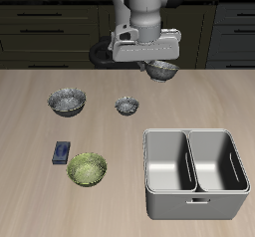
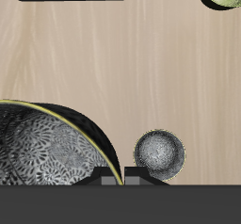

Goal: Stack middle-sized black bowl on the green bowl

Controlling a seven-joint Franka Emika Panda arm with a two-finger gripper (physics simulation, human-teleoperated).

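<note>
- My tool [image 1: 153, 66] is clenched on the rim of the middle-sized black bowl [image 1: 165, 72]. In the wrist view the two fingers stand close together and the bowl's rim runs into the narrow gap between them.
- I judge that this bowl is lifted. It hangs under the tool at the far side of the worktop [image 1: 30, 131], and in the wrist view it looks very big against the worktop.
- The green bowl [image 1: 87, 168] stands near the front edge, well apart from the tool, with a small blue block [image 1: 62, 151] just beside it.
- The grip is only on one edge, so the bowl can tilt or slip out on the long way forward, above all if I move fast.
- The smallest dark bowl [image 1: 127, 106] stands about between the tool and the green bowl. If I travel too low, the hanging bowl can knock it.
- The wider dark bowl [image 1: 68, 102] stands farther back than the green bowl and could be hit on a wide path.
- If I let go off centre, the black bowl can land on the green rim and roll off, or push the green bowl against the blue block.
- The grey double bin [image 1: 189, 133] is beside the path; I keep away from its wall.
</note>
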